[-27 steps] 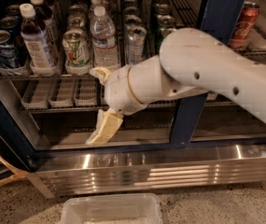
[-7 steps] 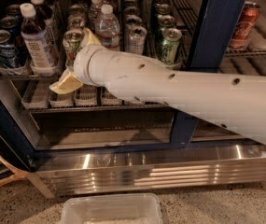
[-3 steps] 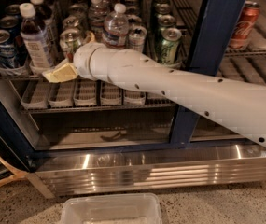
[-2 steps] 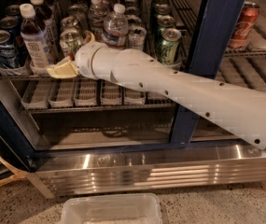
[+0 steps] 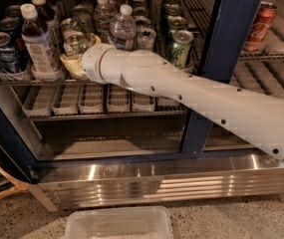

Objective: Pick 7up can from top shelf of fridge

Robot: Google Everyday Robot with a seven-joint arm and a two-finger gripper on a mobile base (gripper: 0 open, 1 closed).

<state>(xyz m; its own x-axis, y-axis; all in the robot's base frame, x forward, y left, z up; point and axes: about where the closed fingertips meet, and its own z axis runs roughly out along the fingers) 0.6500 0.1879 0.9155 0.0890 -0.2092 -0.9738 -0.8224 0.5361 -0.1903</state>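
Note:
The 7up can [image 5: 74, 42], silvery-white with green lettering, stands at the front of the top shelf [image 5: 17, 80] of the fridge [image 5: 221, 44]. My gripper [image 5: 80, 51] is on the end of the white arm that reaches in from the right. It is at the can, with one cream finger [image 5: 91, 37] behind the can on its right and the other [image 5: 70, 63] low in front on its left. The jaws look open around the can. The can stands upright on the shelf.
A tea bottle [image 5: 37, 41] and a blue can [image 5: 2, 51] stand left of the 7up can. Water bottles [image 5: 122, 26] and green cans [image 5: 180, 46] stand to its right. Empty lane trays [image 5: 81, 99] fill the lower rack. A red cola can [image 5: 258, 26] stands to the right of the blue door post. A plastic bin [image 5: 119, 223] lies on the floor.
My gripper has risen from just below the shelf's front edge and moved left and inward, up to the 7up can. The can has moved a little to the left.

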